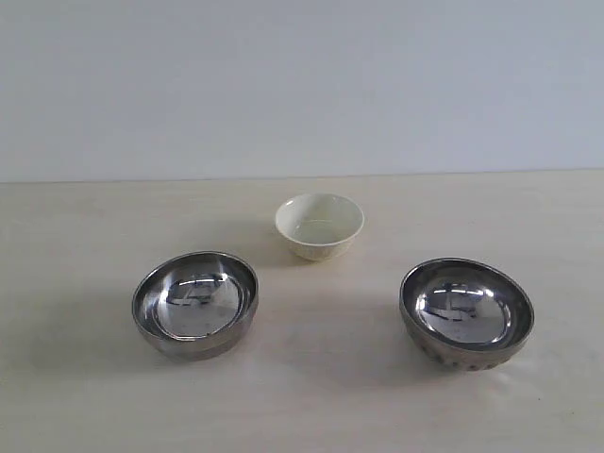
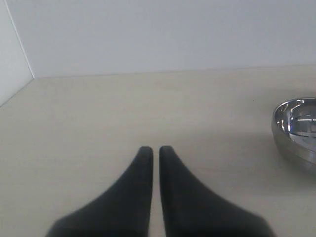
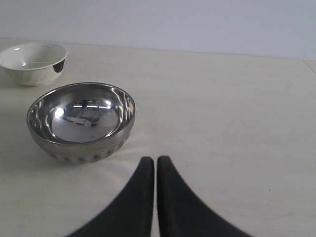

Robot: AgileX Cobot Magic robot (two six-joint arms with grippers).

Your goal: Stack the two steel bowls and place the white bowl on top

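Note:
Two steel bowls stand apart on the pale table: a smooth one (image 1: 195,303) at the front left and a ribbed one (image 1: 466,313) at the front right. Behind and between them sits the white bowl (image 1: 319,226), upright and empty. No arm shows in the exterior view. The left gripper (image 2: 155,148) is shut with nothing in it, and the smooth steel bowl (image 2: 297,129) lies off to its side, well apart. My right gripper (image 3: 155,159) is shut and empty too. A short way from its tips stands the ribbed steel bowl (image 3: 81,121), with the white bowl (image 3: 34,62) beyond it.
The light wooden table (image 1: 311,396) runs back to a plain pale wall (image 1: 302,85). A second wall meets it at a corner (image 2: 19,54) in the left wrist view.

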